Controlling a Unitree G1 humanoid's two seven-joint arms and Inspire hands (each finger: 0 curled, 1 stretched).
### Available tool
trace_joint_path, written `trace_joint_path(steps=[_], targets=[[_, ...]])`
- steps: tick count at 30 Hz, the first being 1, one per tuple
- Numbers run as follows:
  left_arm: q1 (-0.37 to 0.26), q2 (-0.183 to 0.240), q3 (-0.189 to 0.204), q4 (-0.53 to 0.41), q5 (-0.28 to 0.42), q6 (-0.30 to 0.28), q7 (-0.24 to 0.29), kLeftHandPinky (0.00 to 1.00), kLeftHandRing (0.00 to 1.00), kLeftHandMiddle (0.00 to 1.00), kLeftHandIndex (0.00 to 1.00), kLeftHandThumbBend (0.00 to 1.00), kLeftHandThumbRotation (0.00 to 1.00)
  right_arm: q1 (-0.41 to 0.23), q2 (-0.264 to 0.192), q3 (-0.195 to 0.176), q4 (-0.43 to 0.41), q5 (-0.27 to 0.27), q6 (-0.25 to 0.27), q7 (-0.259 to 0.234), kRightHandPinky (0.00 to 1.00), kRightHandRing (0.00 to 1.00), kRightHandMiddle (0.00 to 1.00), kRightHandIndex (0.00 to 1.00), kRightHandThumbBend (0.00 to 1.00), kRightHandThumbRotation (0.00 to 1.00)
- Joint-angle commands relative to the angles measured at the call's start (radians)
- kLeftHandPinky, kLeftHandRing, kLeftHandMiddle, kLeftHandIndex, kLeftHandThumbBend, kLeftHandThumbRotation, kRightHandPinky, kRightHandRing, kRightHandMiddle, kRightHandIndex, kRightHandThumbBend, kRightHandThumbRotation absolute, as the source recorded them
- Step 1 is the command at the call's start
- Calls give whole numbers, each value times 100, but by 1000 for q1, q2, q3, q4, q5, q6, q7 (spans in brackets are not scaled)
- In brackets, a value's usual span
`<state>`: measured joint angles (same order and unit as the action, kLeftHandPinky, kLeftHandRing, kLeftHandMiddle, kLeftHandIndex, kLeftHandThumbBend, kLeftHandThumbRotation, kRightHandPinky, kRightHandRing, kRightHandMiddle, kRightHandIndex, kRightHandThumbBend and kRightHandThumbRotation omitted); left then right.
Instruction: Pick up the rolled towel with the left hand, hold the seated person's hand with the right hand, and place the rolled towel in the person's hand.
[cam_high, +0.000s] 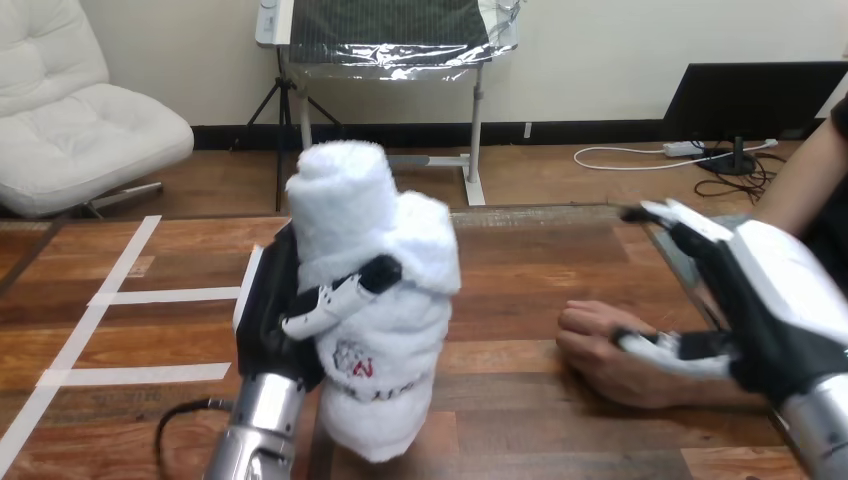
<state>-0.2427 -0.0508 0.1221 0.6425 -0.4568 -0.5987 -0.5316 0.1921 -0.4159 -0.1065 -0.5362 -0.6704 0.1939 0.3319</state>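
Observation:
My left hand (272, 312) holds the rolled white towel (385, 250) upright above the table, left of centre, with fingers and thumb curled round its middle. The towel's lower end hangs just over the wood near the front edge. The person's hand (598, 350) rests on the table at the right, closed in a loose fist, knuckles pointing left. My right hand (780, 290) stands over the person's wrist with its fingers straight and pointing up-left. Its thumb lies across the back of the person's hand. The wrist itself is mostly visible below my hand.
The wooden table (520, 260) stretches between the towel and the person's hand, with its far edge just beyond my right fingertips. The person's forearm (805, 180) comes in from the upper right.

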Motion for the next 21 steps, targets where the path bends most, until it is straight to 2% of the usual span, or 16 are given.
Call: trace_joint_path(steps=[1, 9, 13, 21], targets=[[-66, -15, 16, -45, 2, -11, 5, 38, 43, 47, 52, 98, 12, -97, -90, -35, -2, -18, 31, 56, 82, 90, 91, 85, 83, 0], [-72, -25, 17, -44, 8, -11, 8, 38, 43, 48, 52, 99, 13, -141, -193, -29, 60, -54, 102, 154, 81, 90, 90, 85, 85, 0], [-75, -27, 18, -39, 4, -12, -1, 38, 43, 48, 52, 99, 14, -166, -249, -22, 99, -61, 115, 205, 82, 90, 90, 85, 85, 0], [-75, -29, 19, -39, 4, -13, -5, 38, 43, 48, 52, 100, 14, -209, -324, -4, 168, -59, 141, 285, 83, 90, 91, 85, 84, 0]])
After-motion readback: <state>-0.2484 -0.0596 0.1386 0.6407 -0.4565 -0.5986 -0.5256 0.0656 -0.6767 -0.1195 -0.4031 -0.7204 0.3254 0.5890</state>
